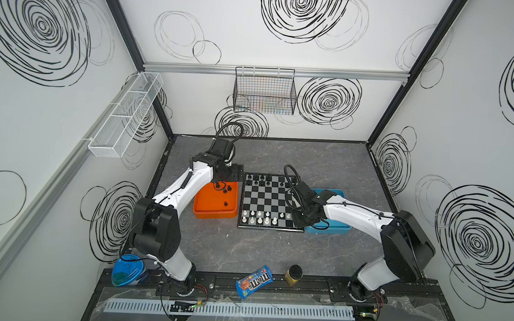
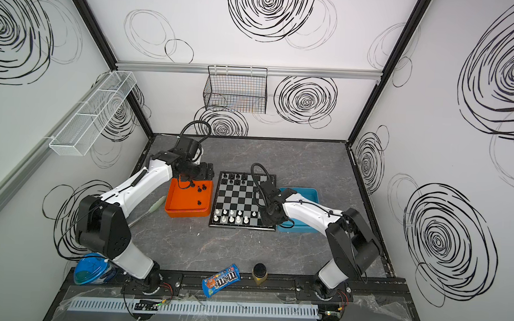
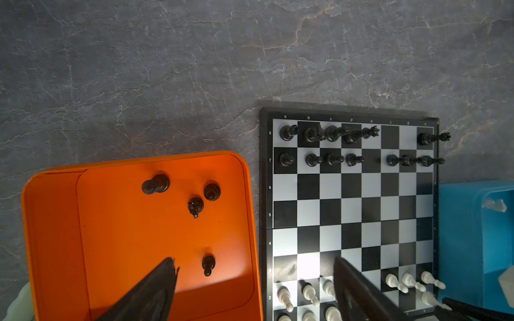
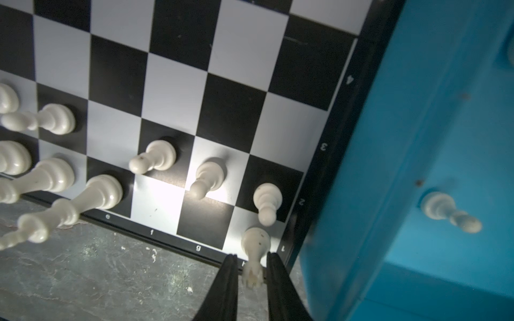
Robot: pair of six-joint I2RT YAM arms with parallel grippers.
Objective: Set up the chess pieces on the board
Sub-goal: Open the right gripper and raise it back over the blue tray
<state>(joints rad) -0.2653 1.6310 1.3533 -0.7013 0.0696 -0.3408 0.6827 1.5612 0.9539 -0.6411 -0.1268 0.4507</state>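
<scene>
The board (image 1: 267,202) (image 2: 242,196) lies mid-table. Black chess pieces (image 3: 328,133) fill much of its far two rows, white ones (image 4: 155,157) much of its near two rows. Several more black pieces (image 3: 212,191) stand in the orange tray (image 1: 214,214). My left gripper (image 3: 255,261) hangs wide open and empty over that tray's far end (image 1: 228,178). My right gripper (image 4: 251,255) is at the board's near right corner (image 1: 299,221). Its fingers stand narrowly open on either side of a white rook (image 4: 254,244), which stands on the corner square.
A blue tray (image 1: 336,228) right of the board holds a white pawn (image 4: 445,211). An M&M's bag (image 1: 253,281), a small yellow jar (image 1: 294,274) and a blue-lidded tub (image 1: 127,270) sit along the front rail. A pale green tool (image 2: 155,206) lies left of the orange tray.
</scene>
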